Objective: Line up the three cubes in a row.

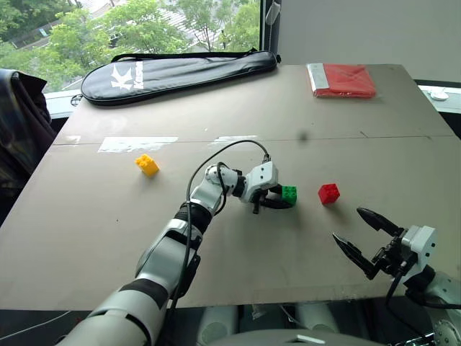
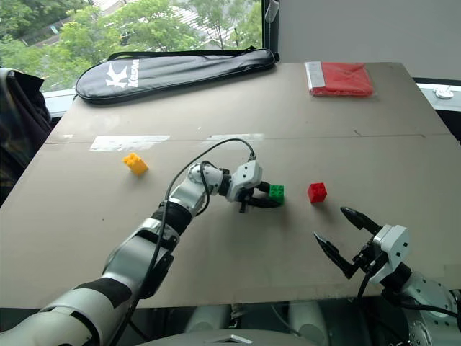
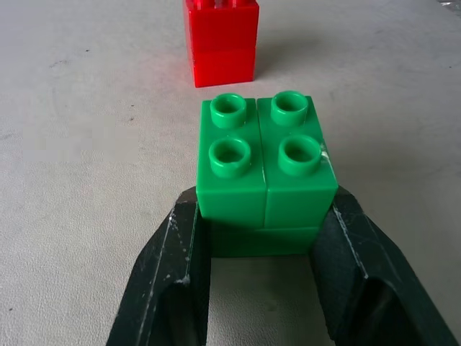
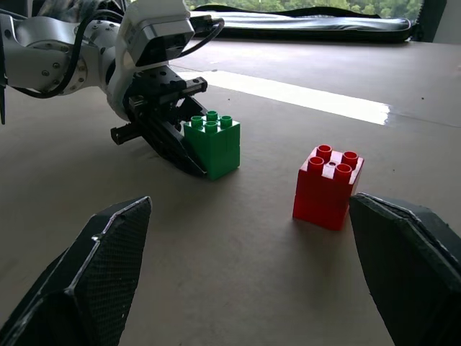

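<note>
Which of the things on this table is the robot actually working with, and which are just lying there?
Part of the job:
- green cube, clamped in the left gripper
- red cube, close beside the green one
- yellow cube, off on its own
- right gripper, open, holding nothing

Just lying about:
- black racket bag
- flat red packet
- strips of tape
</note>
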`<action>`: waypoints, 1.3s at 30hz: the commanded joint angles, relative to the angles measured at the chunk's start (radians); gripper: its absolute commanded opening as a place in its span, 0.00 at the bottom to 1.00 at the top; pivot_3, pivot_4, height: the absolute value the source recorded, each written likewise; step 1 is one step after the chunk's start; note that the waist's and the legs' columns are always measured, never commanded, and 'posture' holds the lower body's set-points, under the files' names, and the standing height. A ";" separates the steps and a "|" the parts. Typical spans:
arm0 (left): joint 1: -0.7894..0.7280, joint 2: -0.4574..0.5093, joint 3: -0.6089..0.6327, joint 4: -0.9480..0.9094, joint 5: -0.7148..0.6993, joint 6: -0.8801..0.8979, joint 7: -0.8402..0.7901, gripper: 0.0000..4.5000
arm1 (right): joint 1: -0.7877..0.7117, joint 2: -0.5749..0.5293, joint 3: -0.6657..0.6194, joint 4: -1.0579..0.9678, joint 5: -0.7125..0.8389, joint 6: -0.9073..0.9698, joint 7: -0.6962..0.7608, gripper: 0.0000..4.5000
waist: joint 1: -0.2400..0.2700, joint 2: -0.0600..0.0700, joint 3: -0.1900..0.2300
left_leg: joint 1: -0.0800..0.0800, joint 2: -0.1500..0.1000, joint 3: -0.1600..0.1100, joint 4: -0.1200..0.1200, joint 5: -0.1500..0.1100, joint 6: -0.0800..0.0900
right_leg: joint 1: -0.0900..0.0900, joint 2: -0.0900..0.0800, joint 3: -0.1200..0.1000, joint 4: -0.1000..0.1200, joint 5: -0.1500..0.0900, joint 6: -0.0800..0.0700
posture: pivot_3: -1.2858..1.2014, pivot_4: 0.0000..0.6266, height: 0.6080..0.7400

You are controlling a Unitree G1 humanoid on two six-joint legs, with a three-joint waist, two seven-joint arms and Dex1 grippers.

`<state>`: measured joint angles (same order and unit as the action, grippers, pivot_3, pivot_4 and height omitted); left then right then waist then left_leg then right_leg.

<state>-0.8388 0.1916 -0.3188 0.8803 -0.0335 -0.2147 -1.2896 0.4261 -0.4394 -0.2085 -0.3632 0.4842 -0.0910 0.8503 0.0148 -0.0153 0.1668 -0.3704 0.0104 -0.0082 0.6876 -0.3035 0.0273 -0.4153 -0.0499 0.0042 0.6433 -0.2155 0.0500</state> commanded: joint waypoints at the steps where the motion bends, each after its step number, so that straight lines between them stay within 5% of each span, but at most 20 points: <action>1: -0.002 -0.016 -0.006 0.022 0.031 -0.001 0.024 0.29 | 0.001 -0.004 -0.008 -0.036 0.005 -0.018 -0.004 1.00 | 0.000 0.000 0.000 | 0.000 0.000 0.000 0.000 0.000 0.000 | 0.000 0.000 0.000 0.000 0.000 0.000 | 0.52 0.24 0.75; 6: 0.008 -0.015 -0.002 0.014 0.030 0.011 0.007 0.29 | -0.004 -0.009 -0.002 -0.031 0.004 -0.016 0.001 1.00 | 0.000 0.000 0.000 | 0.000 0.000 0.000 0.000 0.000 0.000 | 0.001 0.000 0.000 0.000 0.000 0.000 | 0.52 0.24 0.75; 7: 0.010 -0.013 -0.002 0.013 0.030 0.011 0.005 0.51 | -0.005 -0.009 -0.001 -0.030 0.003 -0.017 0.002 1.00 | 0.000 0.000 0.000 | 0.000 0.000 0.000 0.000 0.000 0.000 | 0.001 0.000 0.000 0.000 0.000 0.000 | 0.52 0.24 0.75; 12: 0.009 0.002 -0.010 0.041 0.075 -0.026 0.058 0.99 | -0.009 -0.014 0.003 -0.025 0.004 -0.014 0.010 1.00 | -0.001 0.000 0.000 | 0.002 0.000 0.000 0.000 0.000 0.000 | 0.002 0.000 0.000 0.000 0.000 0.000 | 0.52 0.24 0.75; 20: 0.097 0.092 0.077 -0.152 -0.015 0.018 0.043 0.99 | -0.029 -0.024 0.009 -0.026 0.028 -0.007 0.043 1.00 | -0.023 0.000 0.000 | 0.004 0.001 0.000 0.000 0.000 0.000 | 0.002 0.001 0.001 0.002 0.000 0.001 | 0.52 0.24 0.75; 30: 0.665 0.394 0.304 -1.048 -0.297 0.473 0.119 0.99 | -0.122 -0.083 0.075 -0.121 0.145 0.122 0.099 1.00 | -0.012 0.003 0.002 | 0.004 0.009 -0.001 -0.002 0.000 0.000 | -0.001 0.001 0.004 0.002 0.000 -0.006 | 0.52 0.24 0.75; 39: 0.948 0.160 0.640 -1.255 -0.215 0.452 0.751 0.99 | -0.277 -0.092 0.163 -0.107 0.162 0.196 0.124 1.00 | 0.002 -0.001 0.003 | 0.007 0.007 -0.001 -0.001 0.000 0.000 | 0.002 -0.003 0.004 0.001 -0.001 -0.001 | 0.52 0.24 0.75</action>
<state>0.1095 0.3664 0.2716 -0.3343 -0.2712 0.2771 -0.6290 0.1601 -0.5274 -0.0453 -0.4562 0.6287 0.1022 0.9599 0.0168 -0.0160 0.1702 -0.3642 0.0166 -0.0099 0.6869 -0.3033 0.0269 -0.4134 -0.0523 0.0068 0.6443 -0.2170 0.0486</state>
